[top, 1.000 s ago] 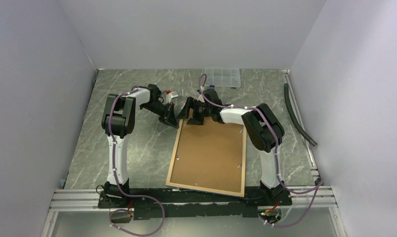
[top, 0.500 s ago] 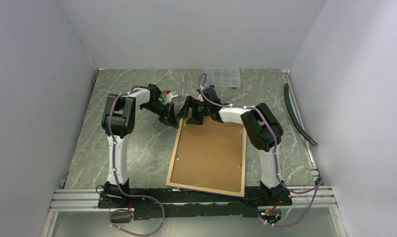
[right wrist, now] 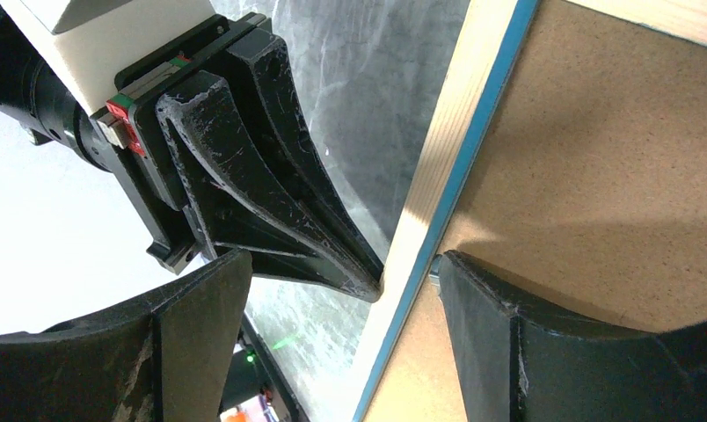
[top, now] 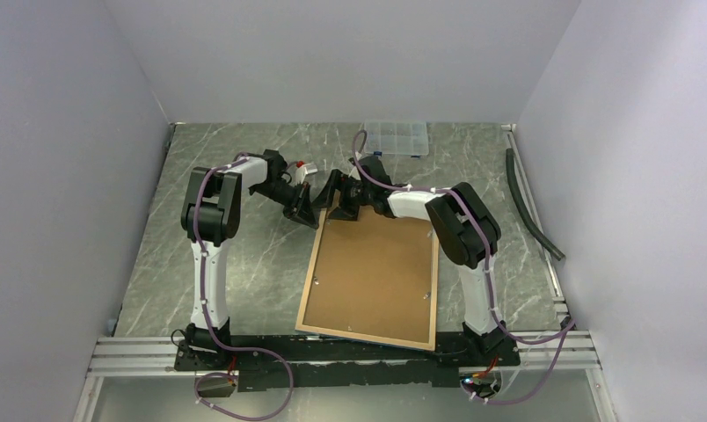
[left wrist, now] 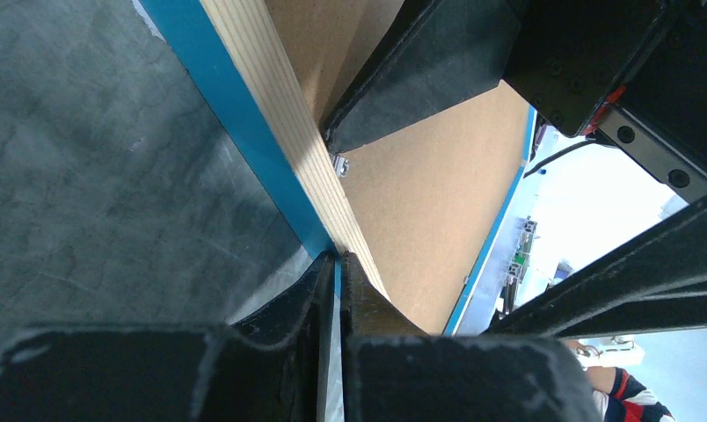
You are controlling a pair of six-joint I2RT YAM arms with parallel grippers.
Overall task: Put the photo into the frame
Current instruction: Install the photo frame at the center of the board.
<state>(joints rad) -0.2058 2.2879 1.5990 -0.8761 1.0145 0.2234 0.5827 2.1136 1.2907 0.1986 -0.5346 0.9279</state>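
The frame (top: 307, 290) lies face down on the table, its tan rear and thin blue rim up. The brown backing board (top: 372, 272) fills it. The photo is hidden. My left gripper (top: 308, 217) is shut on the frame's left rim near the far left corner; in the left wrist view (left wrist: 338, 257) the blue edge (left wrist: 280, 97) runs between the closed fingers. My right gripper (top: 339, 204) is open at the same corner. In the right wrist view (right wrist: 341, 264) it straddles the rim (right wrist: 438, 149), with one fingertip (right wrist: 473, 281) on the backing board (right wrist: 596, 158) beside a small metal tab.
A clear compartment box (top: 396, 137) stands at the back wall. A black hose (top: 530, 207) lies along the right edge. A small red-and-white part (top: 302, 167) sits on the left arm. Aluminium rails (top: 332, 356) run along the near edge.
My right gripper has shifted slightly left toward the left gripper at the frame's far corner. The left gripper and the frame have not visibly moved.
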